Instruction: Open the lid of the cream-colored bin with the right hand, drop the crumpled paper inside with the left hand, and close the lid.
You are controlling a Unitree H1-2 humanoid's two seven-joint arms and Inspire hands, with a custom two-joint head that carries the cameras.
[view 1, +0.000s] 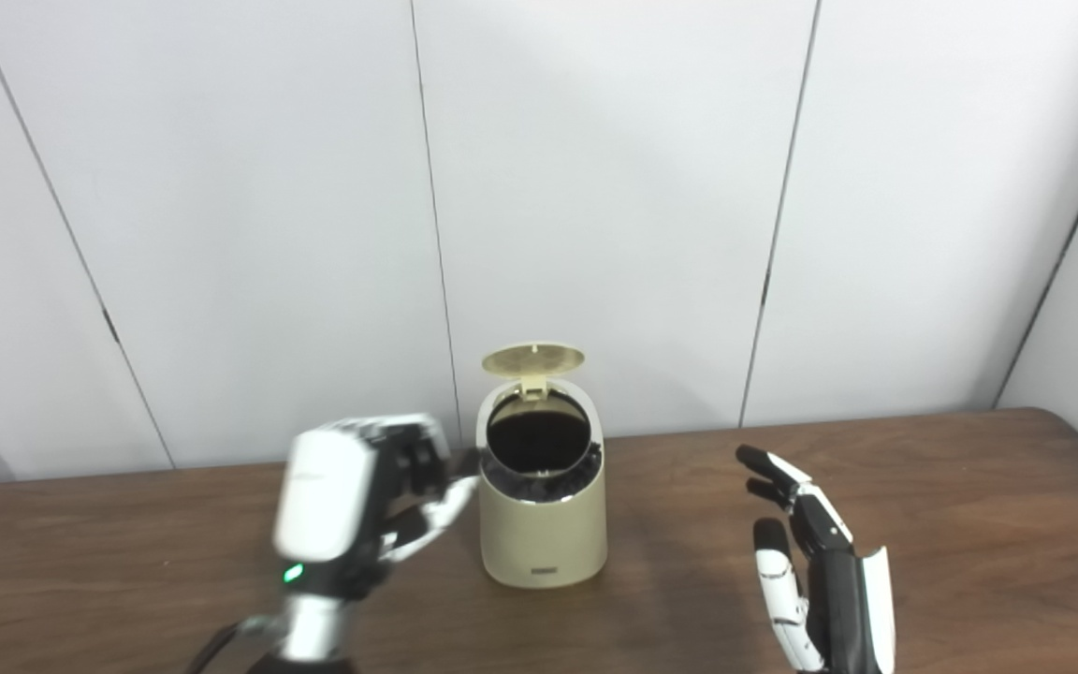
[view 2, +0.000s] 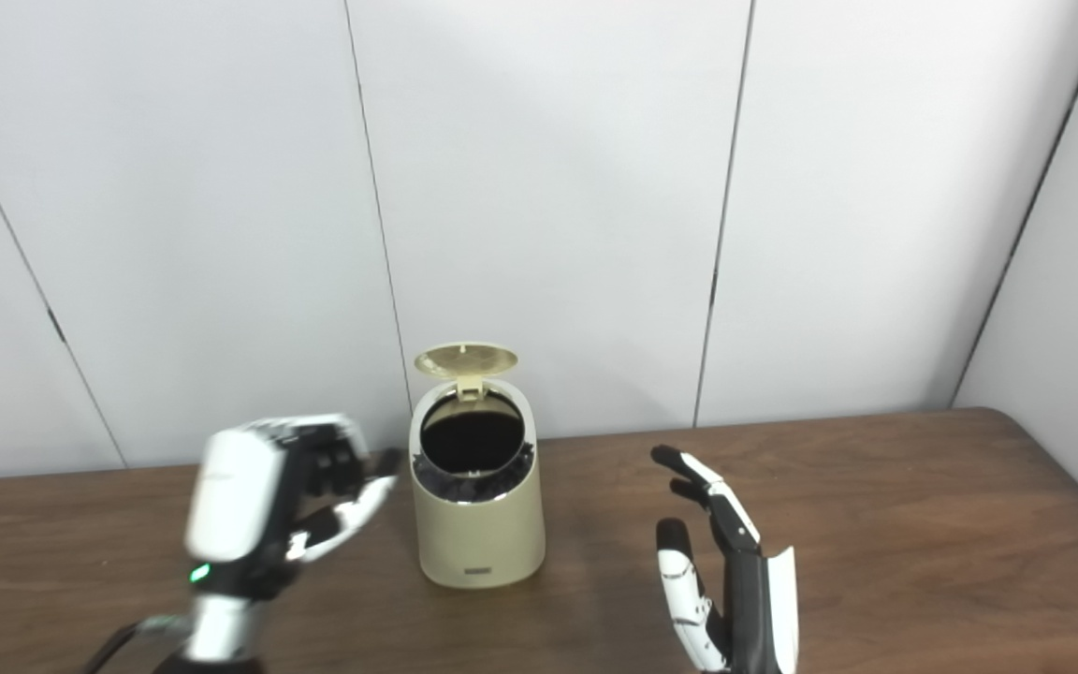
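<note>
Just beside the open-lidded bin (view 1: 544, 524), left hand (view 1: 352, 496) fingers (view 1: 441, 510) spread, empty.

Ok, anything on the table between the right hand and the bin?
Nothing: in both eye views only bare wooden table lies between the right hand and the cream-colored bin.

A plain test room or lab, by the look of it: a dark wood-grain surface (view 1: 969, 524) stands against a wall (view 1: 614, 187) of smooth white panels split by thin dark seams, with nothing hung on it. The only furnishing on the surface is a small cream bin (view 1: 544, 505) with its lid (view 1: 533, 358) raised. Two robot arms reach in from the near edge.
</note>
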